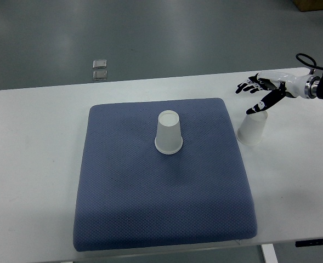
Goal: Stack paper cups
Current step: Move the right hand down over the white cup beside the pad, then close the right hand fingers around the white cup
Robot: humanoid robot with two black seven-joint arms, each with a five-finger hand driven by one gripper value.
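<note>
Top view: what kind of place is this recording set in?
Probably a lab or test room: a plain white table with a blue mat, two paper cups, and bare grey floor beyond.

A robot's right hand [262,90] in white and black.
White shell, black fingertips, a dark wrist cuff and a black cable looping above it.

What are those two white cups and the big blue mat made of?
Both cups, one on the mat and one on the bare table, look like thin matte paper: plain white, no shine. The blue mat appears to be soft fabric or foam, judging by its dotted weave texture and rounded, slightly puffy edges.
</note>
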